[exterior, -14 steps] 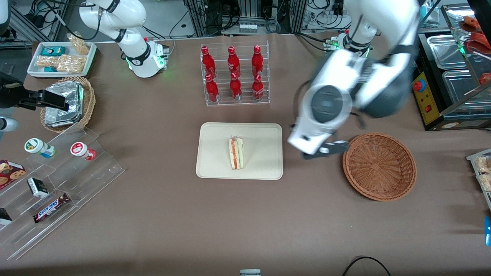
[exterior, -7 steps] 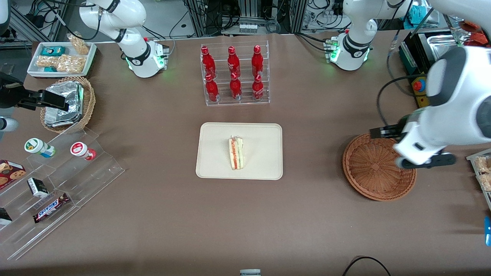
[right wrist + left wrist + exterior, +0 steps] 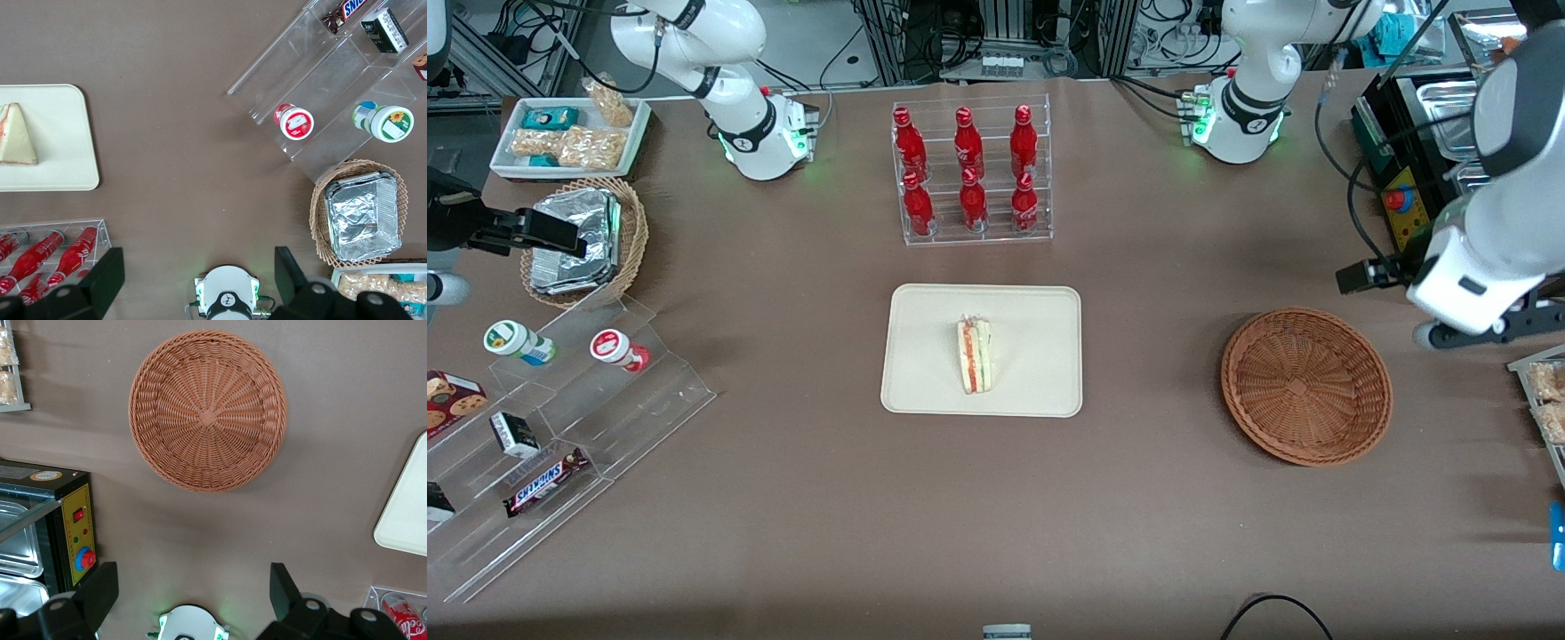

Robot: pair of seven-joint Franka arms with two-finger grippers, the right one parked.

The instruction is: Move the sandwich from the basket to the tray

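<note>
Sandwich (image 3: 975, 356) lying on the tray (image 3: 925, 391), near its middle, in clear wrap, with the orange-red and green filling edge turned up to the front camera. Long axis running from the tray's edge nearest that camera toward the edge nearest the bottle rack (image 3: 971, 169); narrow tip pointing toward the camera, broad end toward the rack. Seen from the parked arm's wrist as a pale triangle (image 3: 16, 135) flat on the tray (image 3: 60, 167). Basket (image 3: 1305, 385) sitting on the brown table (image 3: 783, 498) beside the tray, well apart from it, toward the working arm's end; nothing in it, bare wicker weave showing in the wrist view (image 3: 207, 419). Gripper (image 3: 193, 590) hanging high above the table, off the basket toward the working arm's end, next to the black control box (image 3: 1400, 209); fingers (image 3: 100, 587) spread wide apart, holding nothing, with brown tabletop and a white arm base between them.
</note>
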